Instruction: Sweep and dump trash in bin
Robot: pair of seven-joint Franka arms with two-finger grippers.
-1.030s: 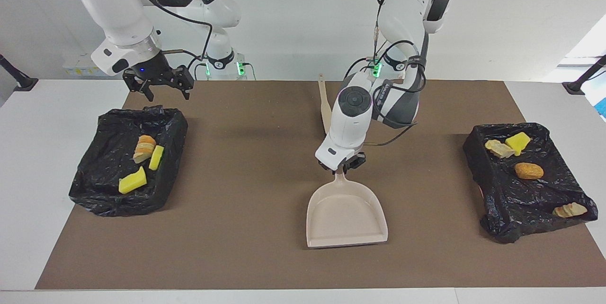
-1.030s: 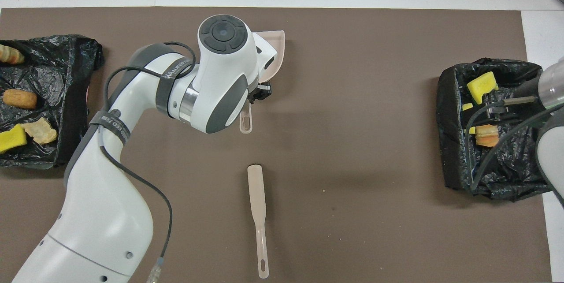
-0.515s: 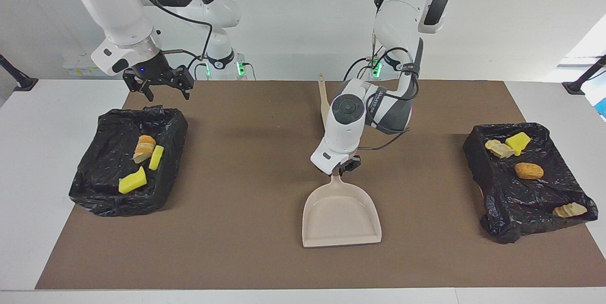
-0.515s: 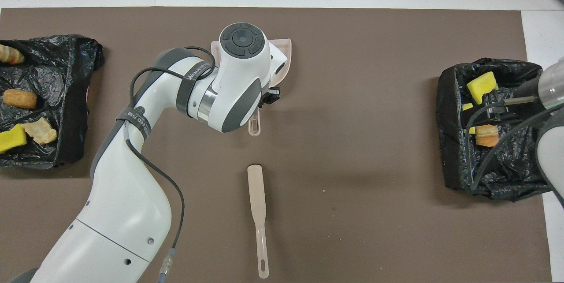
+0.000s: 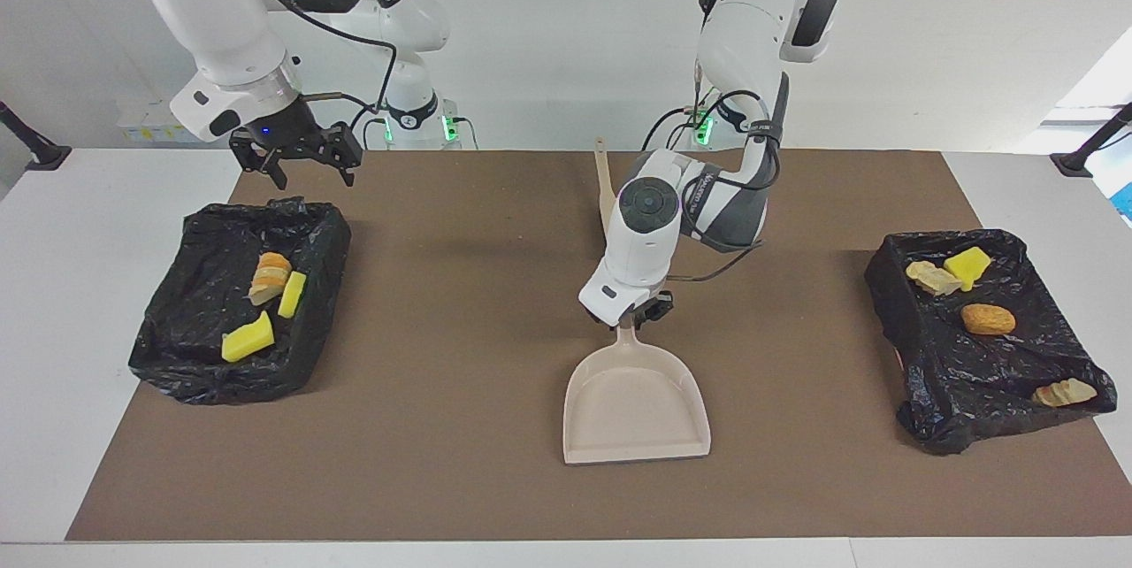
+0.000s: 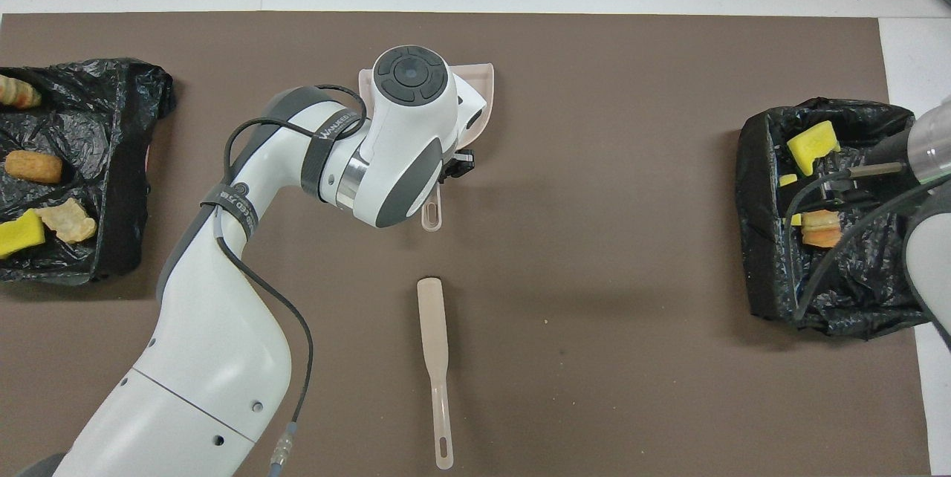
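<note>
At the middle of the facing view, the beige dustpan lies flat on the brown mat, its open mouth toward the bottom of the frame and its handle pointing up toward the robots. The left tool sits low, right at the top of that handle; whether it pinches the handle or has let go cannot be told. In the overhead view the left arm's wrist covers most of the pan, and only the handle's loop end shows below it.

The beige brush lies alone on the mat at the lower centre of the overhead view, nearer to the robots than the dustpan and apart from it.

All seven pieces of the trash lie in two black-lined bins. The bin at the left of the facing view holds a bread piece and two yellow wedges. The bin at the right of that frame holds a yellow wedge, a pale slice, a brown pastry and another slice.

The right tool hangs at the upper left of the facing view, over the robot-side edge of the left bin, spread wide and holding nothing; its arm waits.
</note>
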